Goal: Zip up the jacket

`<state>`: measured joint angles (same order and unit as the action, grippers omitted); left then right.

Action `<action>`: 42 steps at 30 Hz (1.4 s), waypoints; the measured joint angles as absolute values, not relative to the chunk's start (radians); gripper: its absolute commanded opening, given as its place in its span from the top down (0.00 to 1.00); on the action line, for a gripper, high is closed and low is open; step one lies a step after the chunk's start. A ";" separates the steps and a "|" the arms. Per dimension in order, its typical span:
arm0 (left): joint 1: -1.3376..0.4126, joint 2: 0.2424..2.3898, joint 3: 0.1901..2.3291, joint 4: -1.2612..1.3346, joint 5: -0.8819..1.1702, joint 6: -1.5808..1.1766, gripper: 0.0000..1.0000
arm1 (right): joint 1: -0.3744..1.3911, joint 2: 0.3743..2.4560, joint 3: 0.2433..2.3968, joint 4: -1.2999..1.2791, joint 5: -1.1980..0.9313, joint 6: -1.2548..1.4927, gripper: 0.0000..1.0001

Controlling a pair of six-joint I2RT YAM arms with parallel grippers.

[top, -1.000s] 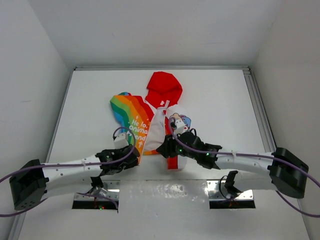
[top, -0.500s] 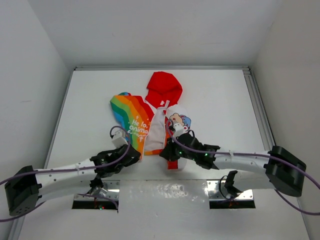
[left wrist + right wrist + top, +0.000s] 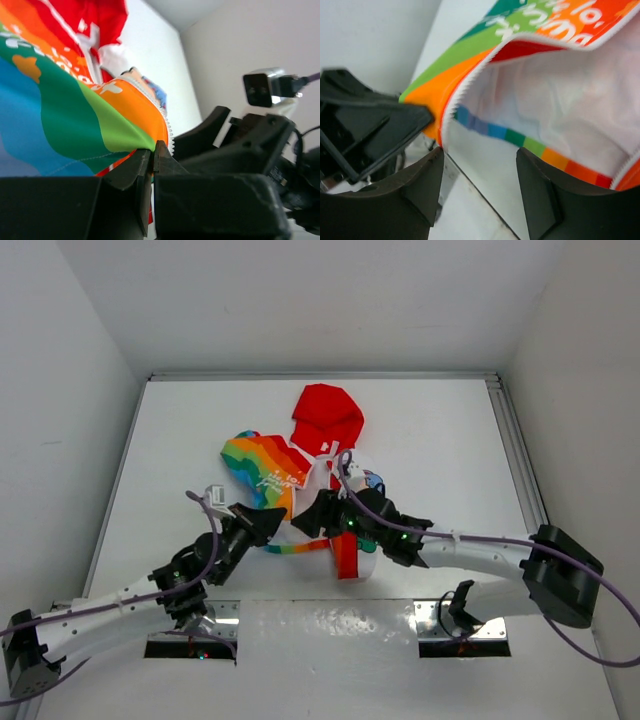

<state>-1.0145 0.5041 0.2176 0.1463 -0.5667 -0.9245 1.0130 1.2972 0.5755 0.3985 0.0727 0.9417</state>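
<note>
Well, the worktop [image 3: 450, 440] carried the jacket [image 3: 270, 475] at its centre, unzipped, with the hood [image 3: 327, 412] on the far side and the hem toward the near edge. The left arm [image 3: 130, 590] reached in from the near left. Its jaws were shut tight on the orange near corner of the rainbow panel [image 3: 75, 100], just beside the white zipper teeth [image 3: 170, 134], and held that corner up off the worktop. The right arm [image 3: 470, 550] came in from the near right. Its jaws stood wide apart with nothing in them, one finger on each side of the panel's raised edge and very close to the left jaws.

Plenty could have gone wrong from there. The left pinch looked thin, right at the fabric's edge, so a tug could have slipped it free. The jacket looked light and loose, so any pull might have dragged the whole garment rather than tensioning the zip. The two sets of jaws were crowded, and a closing move risked a knock. Where the slider sat I could not tell, and the other front edge, with its red trim [image 3: 347, 558], lay partly under the right arm, so a blind grab might have caught cloth instead.
</note>
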 measured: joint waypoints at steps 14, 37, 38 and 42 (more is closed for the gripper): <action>-1.014 0.379 0.153 0.251 -0.580 -0.846 1.00 | 0.970 1.369 0.511 0.768 -0.010 1.079 0.52; -1.013 0.410 0.138 0.282 -0.528 -0.846 1.00 | 0.958 1.477 0.507 1.033 -0.053 1.129 0.97; -1.013 0.408 0.138 0.281 -0.526 -0.847 1.00 | 0.958 1.480 0.503 1.046 -0.052 1.129 1.00; -1.012 0.390 0.139 0.255 -0.505 -0.841 0.75 | 0.958 1.488 0.488 1.082 -0.046 1.130 1.00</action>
<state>-1.0119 0.3897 0.1387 0.2546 -0.5049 -0.8406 0.9577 1.4876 0.4877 1.0824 -0.0460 1.1297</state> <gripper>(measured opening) 0.116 0.009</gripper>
